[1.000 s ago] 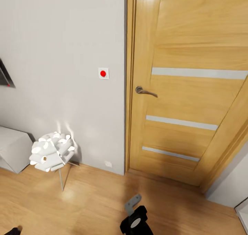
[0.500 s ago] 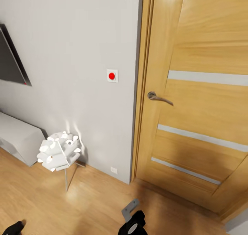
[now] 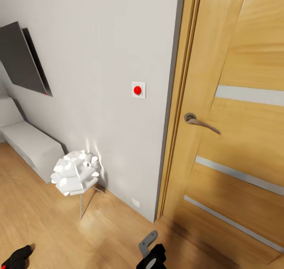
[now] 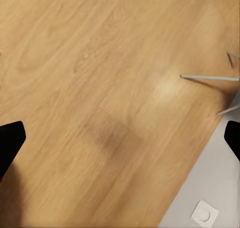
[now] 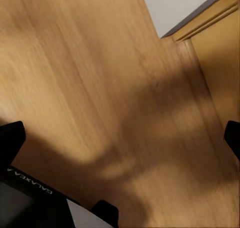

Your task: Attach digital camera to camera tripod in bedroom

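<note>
left gripper (image 4: 120, 138): fingers spread wide, nothing between, over wooden floor (image 3: 47, 221).
right gripper (image 5: 120, 138): fingers apart, empty (low near door (image 3: 236, 143)).
surroundings: white petal lamp (image 3: 75, 173) by grey wall (image 3: 98, 64); red button (image 3: 137, 90) beside door frame.

Right end effector (image 5: 120, 133) spread wide over wooden floor (image 5: 95, 72), door frame (image 5: 205, 22) near.

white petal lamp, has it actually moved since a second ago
No. The white petal lamp keeps its spot by the wall socket; both drift right together, so the camera turned.
</note>
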Controlling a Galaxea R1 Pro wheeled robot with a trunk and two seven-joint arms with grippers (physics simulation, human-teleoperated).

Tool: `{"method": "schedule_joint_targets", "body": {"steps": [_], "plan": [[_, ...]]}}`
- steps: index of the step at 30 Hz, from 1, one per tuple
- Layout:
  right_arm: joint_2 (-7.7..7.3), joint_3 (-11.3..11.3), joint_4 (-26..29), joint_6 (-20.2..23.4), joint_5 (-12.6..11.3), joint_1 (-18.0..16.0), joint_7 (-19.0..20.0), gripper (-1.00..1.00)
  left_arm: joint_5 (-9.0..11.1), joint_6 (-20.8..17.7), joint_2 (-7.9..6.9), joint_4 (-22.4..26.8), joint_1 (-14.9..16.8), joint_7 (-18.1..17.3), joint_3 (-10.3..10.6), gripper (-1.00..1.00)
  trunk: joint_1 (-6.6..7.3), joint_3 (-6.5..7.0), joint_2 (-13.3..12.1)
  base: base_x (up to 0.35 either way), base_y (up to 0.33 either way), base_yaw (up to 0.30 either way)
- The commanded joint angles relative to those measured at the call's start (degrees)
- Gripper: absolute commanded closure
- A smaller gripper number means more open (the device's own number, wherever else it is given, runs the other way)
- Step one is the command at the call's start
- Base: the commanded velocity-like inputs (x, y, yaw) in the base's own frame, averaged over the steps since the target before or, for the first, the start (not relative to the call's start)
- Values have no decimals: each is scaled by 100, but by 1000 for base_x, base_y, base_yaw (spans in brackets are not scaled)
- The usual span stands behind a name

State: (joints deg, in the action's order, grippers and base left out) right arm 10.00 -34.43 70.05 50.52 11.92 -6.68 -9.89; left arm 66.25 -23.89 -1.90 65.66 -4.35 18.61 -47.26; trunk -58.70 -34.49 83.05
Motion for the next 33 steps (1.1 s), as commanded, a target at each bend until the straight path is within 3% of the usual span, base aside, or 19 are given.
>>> {"method": "schedule_joint_targets", "body": {"steps": [1, 14, 33], "plan": [[0, -7, -4, 31, -4, -13, -25, -100, 64, -18, 7, 16, 2, 69, -4, -100, -3, -7, 2, 288, -188, 300], [0, 24, -124, 37, -16, -66, -15, -100, 61, -28, 56, 28, -17, 141, 8, -100, -3, -39, 2, 305, -72, 300], [0, 24, -248, 28, -118, -71, -1, -100, 84, -28, 57, 26, -22, 142, 13, -100, -3, -96, 2, 158, 276, 297]]}}
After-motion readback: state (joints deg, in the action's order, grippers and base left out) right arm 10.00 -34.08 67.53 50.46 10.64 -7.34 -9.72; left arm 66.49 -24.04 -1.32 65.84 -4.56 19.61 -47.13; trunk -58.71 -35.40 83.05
